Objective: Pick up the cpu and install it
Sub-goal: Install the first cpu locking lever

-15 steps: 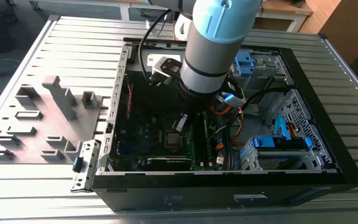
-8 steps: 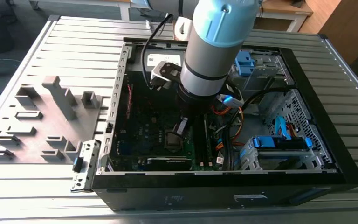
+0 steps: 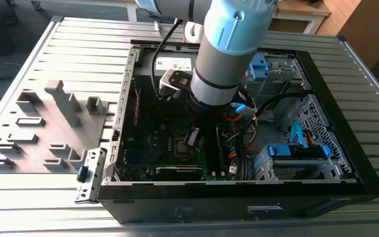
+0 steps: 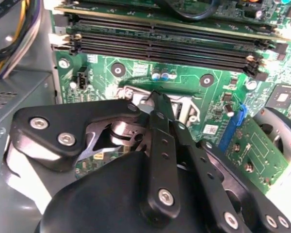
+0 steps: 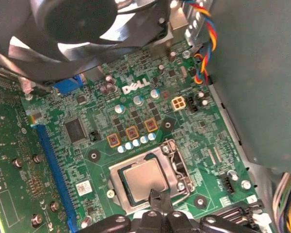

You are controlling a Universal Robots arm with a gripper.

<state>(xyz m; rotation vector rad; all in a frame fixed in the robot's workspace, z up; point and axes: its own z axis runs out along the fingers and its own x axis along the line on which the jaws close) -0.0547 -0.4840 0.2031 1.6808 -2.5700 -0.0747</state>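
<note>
Hand is pinched shut, holding nothing, its tip over the edge of the cpu, which lies flat in the socket on the motherboard. Whether they touch is unclear. In the exterior view the socket is visible beside the fingertips.
</note>
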